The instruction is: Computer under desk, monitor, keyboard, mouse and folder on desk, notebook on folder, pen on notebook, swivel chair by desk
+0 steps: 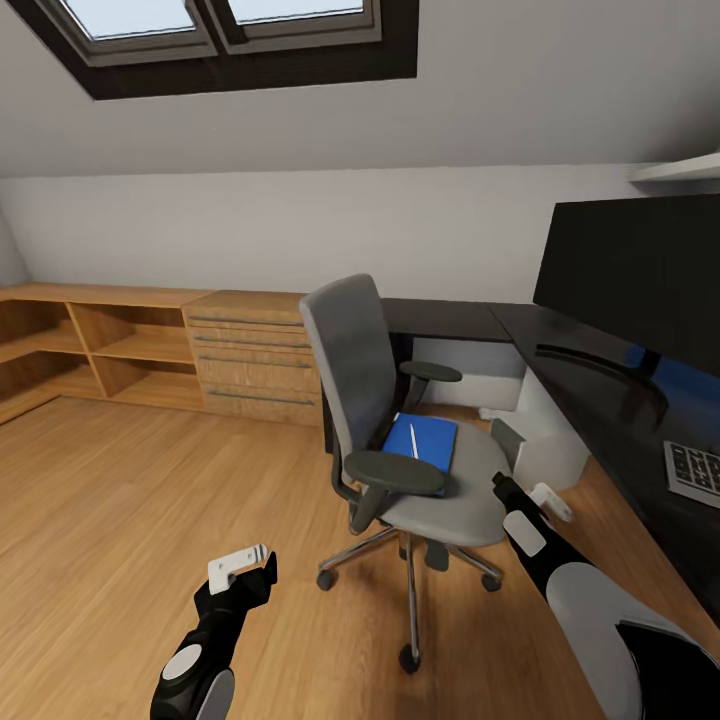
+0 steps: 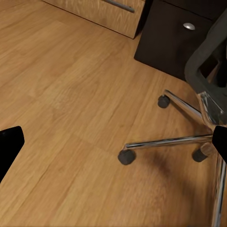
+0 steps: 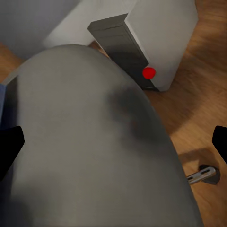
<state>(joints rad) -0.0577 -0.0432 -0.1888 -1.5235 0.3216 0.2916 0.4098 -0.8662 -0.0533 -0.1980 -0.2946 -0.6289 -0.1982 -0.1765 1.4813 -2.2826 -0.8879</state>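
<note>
One desk runs along the right with its glossy black top, carrying one monitor on its curved stand and, at the near edge of the head view, one keyboard. One chair stands on the wood floor just beside the desk, turned towards it; on castors it should roll at a light push, best taken by the tall back or an armrest, though it may swivel rather than travel straight. One grey computer with a red light stands upright on the floor under the desk, next to the white pedestal. On the chair seat lies one blue folder, flat and likely light but somewhat floppy, so a grip on a free edge near the seat front looks soundest. One pale pen lies on the folder; thin and smooth, it would likely roll off if the folder tips, so it wants lifting first, pinched at mid-length. I cannot make out a notebook or mouse. The right gripper hovers just over the seat's front edge, its jaws spread wide and empty in the wrist view; the left gripper hangs low over bare floor, likewise spread apart and holding nothing.
</note>
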